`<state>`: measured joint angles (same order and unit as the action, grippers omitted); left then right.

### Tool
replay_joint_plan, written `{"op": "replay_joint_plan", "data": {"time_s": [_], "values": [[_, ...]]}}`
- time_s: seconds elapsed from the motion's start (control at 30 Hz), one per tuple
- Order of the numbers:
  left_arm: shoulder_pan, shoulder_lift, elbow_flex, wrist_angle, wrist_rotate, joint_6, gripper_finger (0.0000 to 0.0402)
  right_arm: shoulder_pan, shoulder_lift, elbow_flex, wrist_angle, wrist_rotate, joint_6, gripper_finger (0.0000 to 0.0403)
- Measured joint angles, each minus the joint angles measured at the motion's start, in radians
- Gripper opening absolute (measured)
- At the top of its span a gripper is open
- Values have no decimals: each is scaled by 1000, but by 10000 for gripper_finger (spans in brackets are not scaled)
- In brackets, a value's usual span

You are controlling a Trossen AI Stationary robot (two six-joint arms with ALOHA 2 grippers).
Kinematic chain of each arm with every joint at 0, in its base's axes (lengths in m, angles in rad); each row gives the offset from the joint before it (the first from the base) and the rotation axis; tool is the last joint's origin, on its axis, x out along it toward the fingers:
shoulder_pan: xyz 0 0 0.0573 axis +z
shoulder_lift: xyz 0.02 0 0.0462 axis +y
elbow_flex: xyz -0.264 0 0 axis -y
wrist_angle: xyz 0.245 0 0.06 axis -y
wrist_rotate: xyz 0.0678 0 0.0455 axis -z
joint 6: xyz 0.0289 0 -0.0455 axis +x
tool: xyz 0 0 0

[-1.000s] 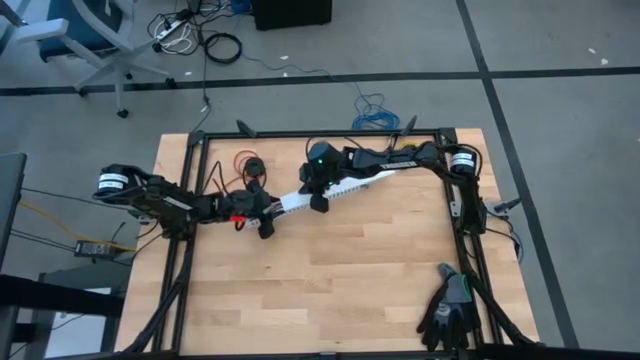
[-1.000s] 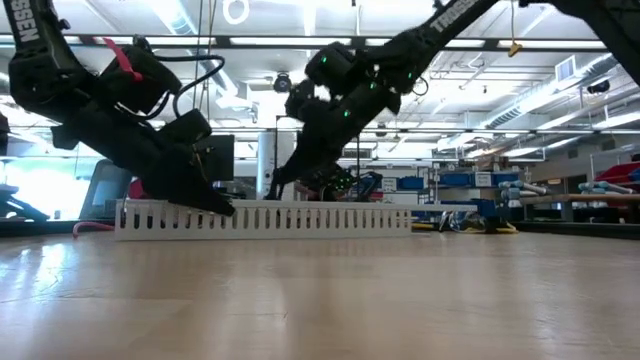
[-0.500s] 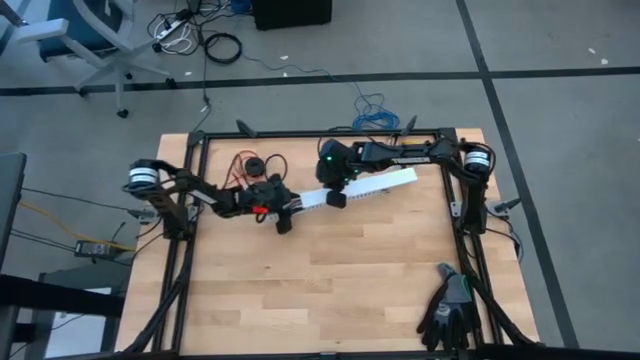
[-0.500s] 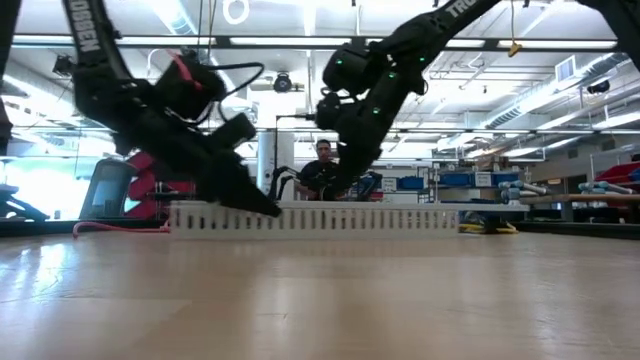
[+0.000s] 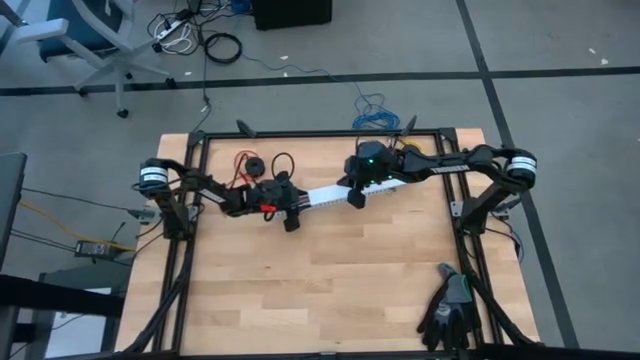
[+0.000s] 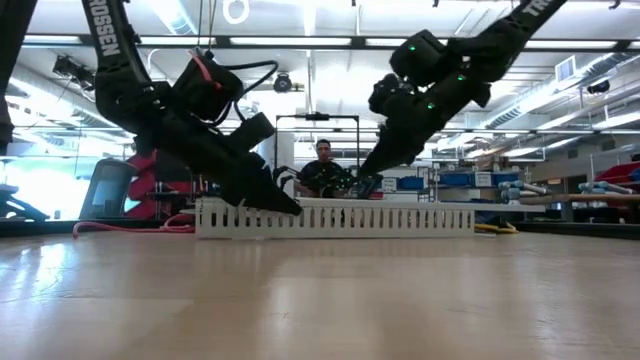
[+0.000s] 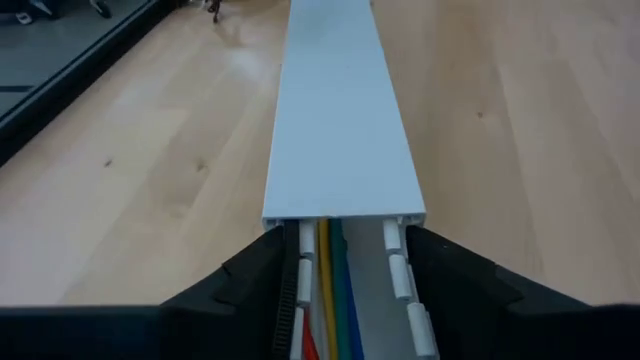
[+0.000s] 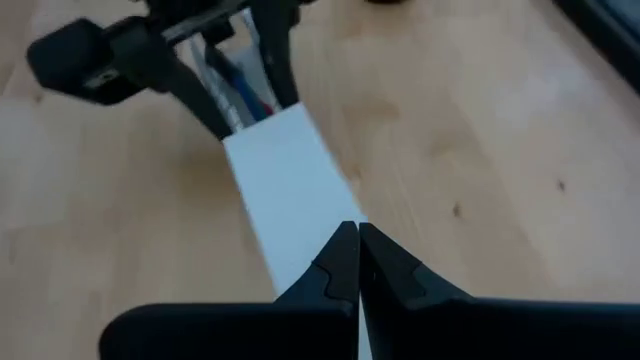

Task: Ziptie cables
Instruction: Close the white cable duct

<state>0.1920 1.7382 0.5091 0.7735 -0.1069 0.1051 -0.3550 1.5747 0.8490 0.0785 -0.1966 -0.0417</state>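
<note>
The left gripper [image 7: 345,290] has its fingers [image 7: 250,285] set on either side of the open end of the white plastic channel [image 7: 340,110], clamping its slotted walls; they stand partly apart only because the channel fills the gap. The cables [image 7: 330,280] lie inside that channel between the fingers: yellow, green, blue and red strands run lengthwise under the flat white lid [image 7: 340,150], which covers all but the near end. From above, the channel [image 5: 325,194] lies slantwise near the far edge of the tabletop [image 5: 330,290], about midway between its left and right edges. The right gripper [image 8: 358,262], its fingers pressed fully together and holding nothing, rests its tip on or just above the lid near the channel's middle; contact is not clear.

The ziptie cannot be made out in any view. A red wire on a black spool [image 5: 247,164] lies near the far-left corner, and dark gloves [image 5: 448,312] sit by the near-right corner.

The channel looks light and stiff with a smooth lid, likely to slide on the wood, so holding it by its side walls seems sound. The wires look thin and limp; they would best be gathered as a bundle where they show at the open end.
</note>
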Motion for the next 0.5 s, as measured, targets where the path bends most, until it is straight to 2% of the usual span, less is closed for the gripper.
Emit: {"op": "replay_joint_plan", "data": {"time_s": [0.17, 0.5], "values": [[0, 2, 23, -6, 2, -8, 211, 0, -8, -39, 19, -16, 15, 0], [0, 4, 76, -153, 16, -29, 286, 2, -7, -40, 62, -16, 14, 0]]}}
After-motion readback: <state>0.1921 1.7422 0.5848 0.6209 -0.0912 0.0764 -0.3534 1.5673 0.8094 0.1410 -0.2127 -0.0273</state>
